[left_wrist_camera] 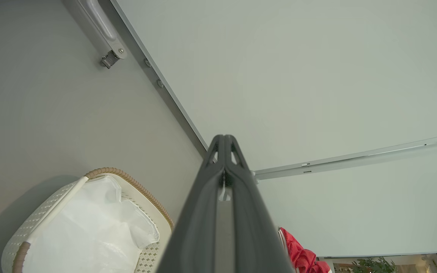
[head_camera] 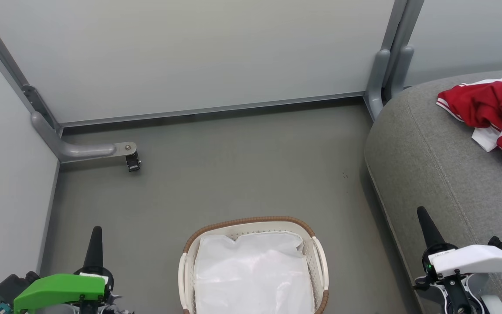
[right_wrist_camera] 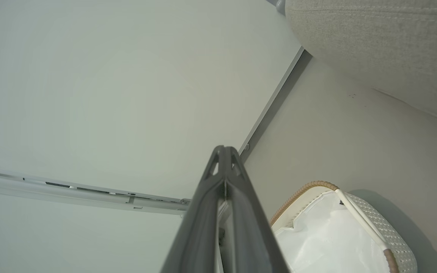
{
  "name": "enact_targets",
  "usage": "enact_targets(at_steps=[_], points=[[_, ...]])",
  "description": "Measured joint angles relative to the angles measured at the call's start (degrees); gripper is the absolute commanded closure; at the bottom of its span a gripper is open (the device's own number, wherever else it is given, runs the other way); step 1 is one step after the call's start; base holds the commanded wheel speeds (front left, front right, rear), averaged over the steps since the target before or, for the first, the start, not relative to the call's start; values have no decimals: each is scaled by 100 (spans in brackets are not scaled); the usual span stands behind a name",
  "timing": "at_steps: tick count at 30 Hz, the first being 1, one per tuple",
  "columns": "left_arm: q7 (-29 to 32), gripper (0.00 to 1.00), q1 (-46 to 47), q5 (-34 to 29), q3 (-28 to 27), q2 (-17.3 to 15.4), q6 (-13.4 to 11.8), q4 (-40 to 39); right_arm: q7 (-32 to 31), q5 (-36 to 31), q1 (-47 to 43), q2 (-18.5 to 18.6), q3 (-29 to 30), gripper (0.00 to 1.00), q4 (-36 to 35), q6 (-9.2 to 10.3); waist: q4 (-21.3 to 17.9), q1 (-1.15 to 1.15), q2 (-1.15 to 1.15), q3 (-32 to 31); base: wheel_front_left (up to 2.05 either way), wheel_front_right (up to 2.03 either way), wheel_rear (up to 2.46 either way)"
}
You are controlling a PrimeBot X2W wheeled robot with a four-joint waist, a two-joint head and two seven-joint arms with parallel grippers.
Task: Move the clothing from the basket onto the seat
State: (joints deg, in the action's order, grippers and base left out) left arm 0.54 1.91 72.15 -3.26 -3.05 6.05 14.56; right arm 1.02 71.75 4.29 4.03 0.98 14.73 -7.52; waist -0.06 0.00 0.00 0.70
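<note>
- We see the clothing (head_camera: 493,113) lying crumpled on the seat (head_camera: 434,174), toward its far edge, well back from the rounded corner.
- The basket (head_camera: 251,221) stands on the floor (head_camera: 233,174) beside the seat, white liner (head_camera: 253,274) spread inside.
- Our left gripper (head_camera: 96,235) hovers left of the basket, fingers pressed together, gripping nothing.
- Our right gripper (head_camera: 423,218) hangs by the seat's edge nearest the basket, fingers likewise closed and empty.

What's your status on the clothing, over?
Left gripper shut, empty; right gripper shut, empty. Clothing lying on the seat. Basket holds just its white liner. Nothing in the way.
</note>
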Motion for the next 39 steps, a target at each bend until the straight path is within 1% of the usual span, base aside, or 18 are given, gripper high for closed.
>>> enact_targets(at_steps=[39], points=[[495,100,332,1668,-264,13,105,-33,-522,1791,116,-5,336,100,-55,1,5,0,0,-42,0,0,0]])
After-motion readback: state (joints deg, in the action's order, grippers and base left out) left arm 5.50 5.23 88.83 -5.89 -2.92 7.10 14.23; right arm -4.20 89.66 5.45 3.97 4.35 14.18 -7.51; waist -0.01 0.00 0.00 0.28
